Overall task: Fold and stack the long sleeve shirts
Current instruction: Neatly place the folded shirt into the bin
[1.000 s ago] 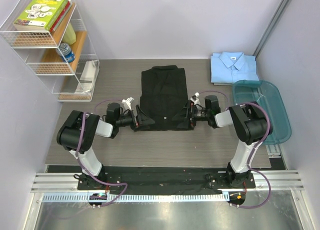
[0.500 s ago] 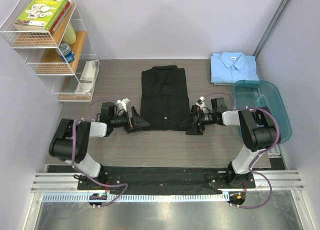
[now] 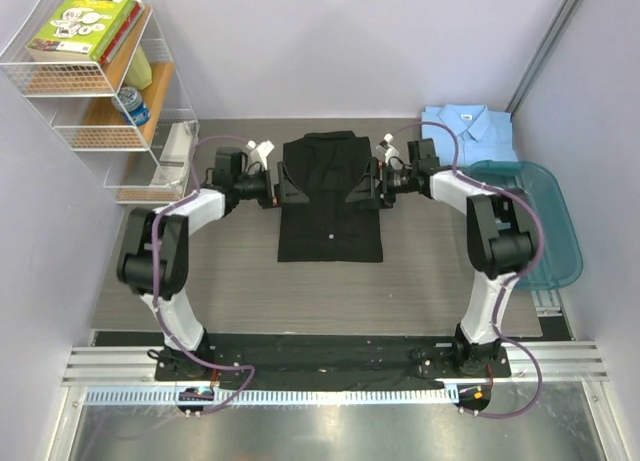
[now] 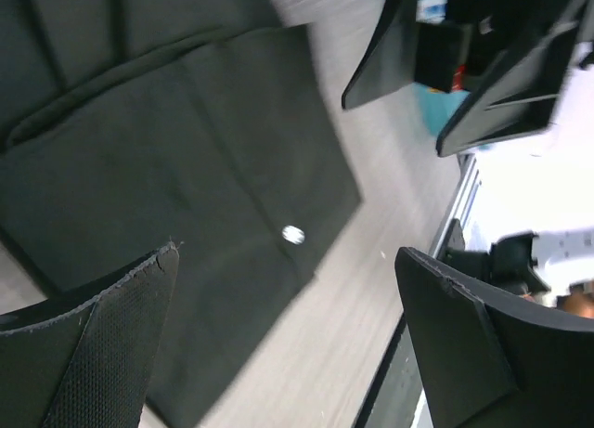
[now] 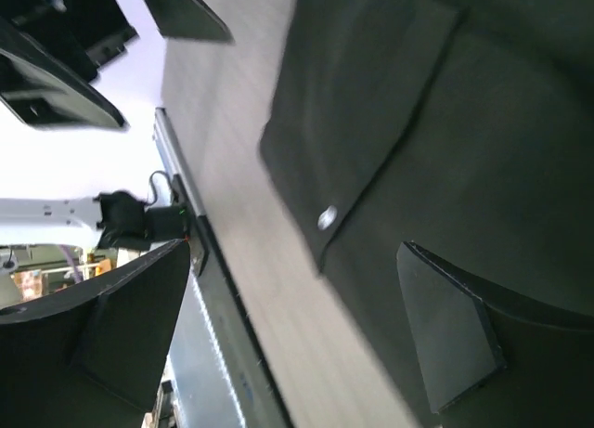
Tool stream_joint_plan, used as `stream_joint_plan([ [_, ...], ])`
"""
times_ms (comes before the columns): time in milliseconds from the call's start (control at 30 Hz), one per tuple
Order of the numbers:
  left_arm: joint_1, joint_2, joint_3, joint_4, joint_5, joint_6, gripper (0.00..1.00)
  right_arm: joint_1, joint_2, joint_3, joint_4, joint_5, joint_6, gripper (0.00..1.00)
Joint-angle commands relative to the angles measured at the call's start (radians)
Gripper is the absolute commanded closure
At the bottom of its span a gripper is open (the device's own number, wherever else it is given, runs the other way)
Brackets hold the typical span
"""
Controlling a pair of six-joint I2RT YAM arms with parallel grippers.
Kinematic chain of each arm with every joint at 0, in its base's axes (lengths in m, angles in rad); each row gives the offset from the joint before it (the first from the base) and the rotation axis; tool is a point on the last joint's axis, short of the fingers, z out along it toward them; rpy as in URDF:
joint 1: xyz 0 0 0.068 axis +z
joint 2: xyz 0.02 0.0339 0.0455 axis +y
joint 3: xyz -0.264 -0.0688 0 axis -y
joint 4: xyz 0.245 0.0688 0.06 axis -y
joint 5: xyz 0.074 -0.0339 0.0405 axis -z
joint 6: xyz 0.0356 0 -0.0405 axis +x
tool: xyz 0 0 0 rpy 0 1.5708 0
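**Flanking the black shirt, both grippers wide open and empty**

Lying flat in the middle of the grey wood-grain table [image 3: 230, 281], the plain black collared cloth shirt [image 3: 330, 216] has its long axis pointing straight away from the arm bases, collar at the far end and hem at the near end. The left gripper [image 3: 284, 188] sits at its left long edge and the right gripper [image 3: 366, 189] at its right long edge. They face each other across the far half, so neither arm is the nearer one.

Both wrist views show the fingers spread wide with nothing between them, only dark cloth and a small pale button [image 4: 292, 234] below. Any fold of collar end toward hem would, I judge, start from these two edges.

The plain light blue collared cloth shirt [image 3: 467, 136] rests folded at the far right corner, just beyond the teal plastic tub [image 3: 545, 246], closer to the right arm.

The fingers cover the shirt edges from above, and the wrist pictures are blurred. I cannot tell whether any fingertip touches cloth, nor how the sleeves are tucked.
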State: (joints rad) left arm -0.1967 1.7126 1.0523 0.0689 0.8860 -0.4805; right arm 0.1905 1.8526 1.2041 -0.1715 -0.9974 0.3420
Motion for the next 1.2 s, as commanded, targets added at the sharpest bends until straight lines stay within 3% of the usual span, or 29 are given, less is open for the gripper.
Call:
stream_joint_plan([
  [0,-0.018,0.204,0.112,-0.017,-0.045,-0.059,0.0,0.009,0.161,0.185,0.006,0.022,-0.034,0.05],
  [267,0.072,0.338,0.129,0.054,-0.087,-0.146,0.0,0.006,0.368,0.282,-0.019,0.051,-0.083,0.22],
  [400,0.08,0.211,0.13,-0.123,-0.094,0.062,0.0,0.023,0.295,0.232,-0.042,0.011,-0.066,0.32],
  [500,0.079,0.047,0.16,-0.346,-0.091,0.231,0.0,0.043,0.162,0.18,-0.017,0.002,-0.021,0.32],
  [600,0.045,-0.143,0.158,-0.529,-0.23,0.5,0.0,0.073,0.068,0.16,0.003,0.035,-0.02,0.32],
  [633,0.001,-0.187,0.146,-0.561,-0.295,0.666,0.0,0.084,0.057,0.16,0.001,0.049,-0.029,0.32],
  [733,-0.129,-0.365,0.039,-0.581,-0.539,0.869,0.0,0.115,0.062,0.195,-0.061,0.118,-0.135,0.36],
  [867,-0.361,-0.52,-0.19,-0.454,-0.826,1.184,0.0,0.176,0.125,0.242,-0.114,0.152,-0.208,0.44],
  [1000,-0.532,-0.622,-0.363,-0.263,-0.877,1.263,0.0,0.196,0.2,0.285,-0.131,0.161,-0.25,0.58],
  [1167,-0.743,-0.533,-0.478,-0.046,-1.056,1.252,0.0,0.199,0.304,0.311,-0.158,0.166,-0.29,0.64],
])
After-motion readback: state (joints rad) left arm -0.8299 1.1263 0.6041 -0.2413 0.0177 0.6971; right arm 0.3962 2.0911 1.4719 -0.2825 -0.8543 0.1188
